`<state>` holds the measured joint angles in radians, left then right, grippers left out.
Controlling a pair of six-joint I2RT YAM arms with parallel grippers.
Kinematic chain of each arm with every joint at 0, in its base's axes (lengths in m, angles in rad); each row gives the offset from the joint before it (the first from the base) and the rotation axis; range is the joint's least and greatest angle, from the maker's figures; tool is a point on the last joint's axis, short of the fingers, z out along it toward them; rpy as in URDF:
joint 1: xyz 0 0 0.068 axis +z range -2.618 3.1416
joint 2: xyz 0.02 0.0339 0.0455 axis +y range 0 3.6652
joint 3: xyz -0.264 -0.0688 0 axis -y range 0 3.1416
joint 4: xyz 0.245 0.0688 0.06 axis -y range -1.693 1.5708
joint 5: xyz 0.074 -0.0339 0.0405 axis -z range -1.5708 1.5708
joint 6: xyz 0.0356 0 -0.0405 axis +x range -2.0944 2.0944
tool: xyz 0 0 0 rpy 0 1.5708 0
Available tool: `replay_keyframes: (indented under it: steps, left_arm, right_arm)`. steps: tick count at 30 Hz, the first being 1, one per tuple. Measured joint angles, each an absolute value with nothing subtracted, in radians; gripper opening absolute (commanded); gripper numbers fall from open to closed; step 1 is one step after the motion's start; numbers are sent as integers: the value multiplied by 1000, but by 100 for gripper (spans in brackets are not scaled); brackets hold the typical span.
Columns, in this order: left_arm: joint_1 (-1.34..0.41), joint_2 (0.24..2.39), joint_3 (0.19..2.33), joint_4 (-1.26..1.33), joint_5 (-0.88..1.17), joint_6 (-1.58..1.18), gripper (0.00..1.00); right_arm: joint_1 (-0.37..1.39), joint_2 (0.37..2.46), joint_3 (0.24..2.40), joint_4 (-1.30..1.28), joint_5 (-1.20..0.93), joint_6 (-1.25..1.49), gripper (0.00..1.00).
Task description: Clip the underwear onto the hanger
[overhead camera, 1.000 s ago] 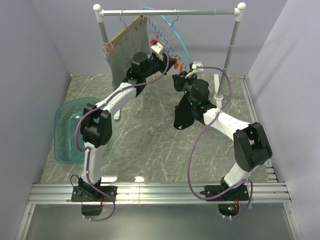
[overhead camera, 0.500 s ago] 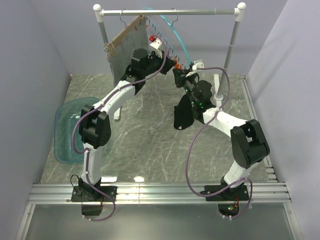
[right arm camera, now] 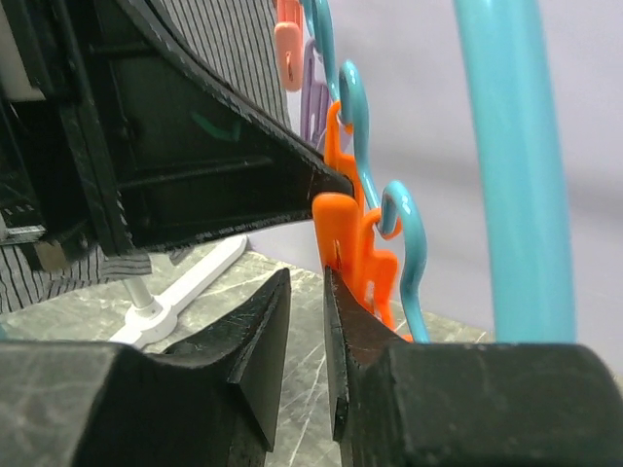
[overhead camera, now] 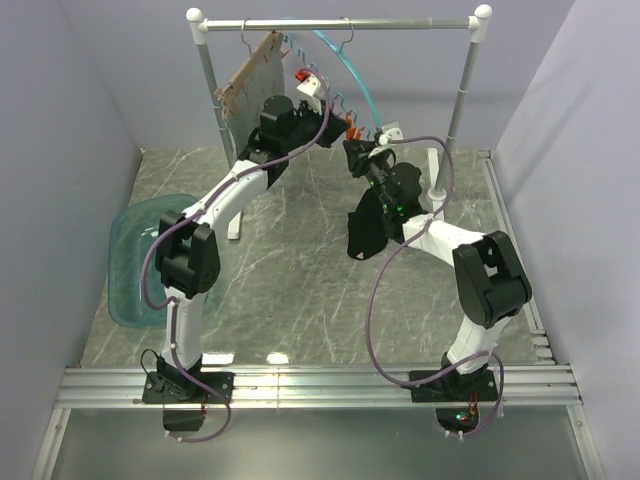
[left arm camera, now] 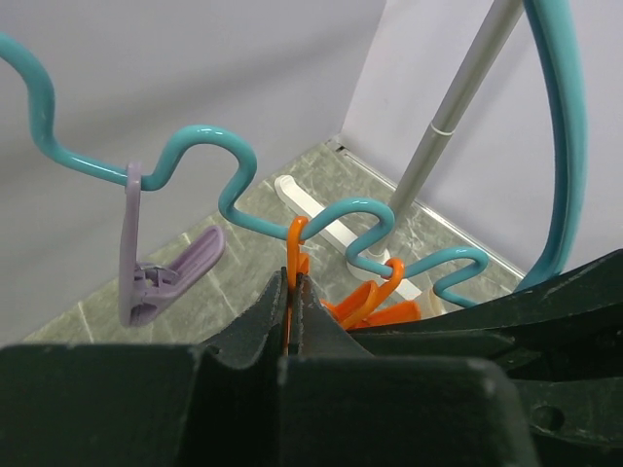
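The right gripper (right arm camera: pixel 307 292) does not pinch the underwear (overhead camera: pixel 363 228). In the wrist view only a thin slit shows between the jaw tips, with no cloth in it. From above, the dark gripper and the dark fabric run together. The bodies of both grippers are cut off in their own views.

From above, the underwear lies on the desk, below the right gripper, and these jaws are slightly open and do not hold it. Their tips stand just under an orange clip (right arm camera: pixel 343 229) on the wavy bar of the hanger; whether one tip touches the clip I cannot tell.

The left gripper (left arm camera: pixel 291 288) meets the same bar from the other side, with its jaws closed tight on the orange clip. A purple clip (left arm camera: pixel 129 243) hangs further along the bar, apart from both grippers.

Both arms are stretched up and forward to the hanger, with their wrists facing each other.
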<state>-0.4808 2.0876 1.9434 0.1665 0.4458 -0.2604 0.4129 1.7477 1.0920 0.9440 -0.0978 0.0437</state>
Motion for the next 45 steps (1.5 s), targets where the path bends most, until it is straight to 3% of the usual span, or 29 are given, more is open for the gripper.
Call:
replay_keyframes:
  steps: [14, 20, 40, 45]
  left_arm:
    - [-468, 2088, 1943, 158, 425, -277, 0]
    - [-464, 2088, 1943, 157, 418, -280, 0]
    - [-472, 2088, 1949, 155, 447, -328, 0]
    - [-472, 2088, 1960, 144, 449, -339, 0]
  right_arm:
    - [385, 1825, 1129, 1011, -174, 40, 27]
    - [383, 1844, 1147, 1018, -186, 43, 37]
    - [371, 1835, 1133, 1033, -141, 28, 36]
    - [371, 1837, 1143, 1032, -147, 27, 30]
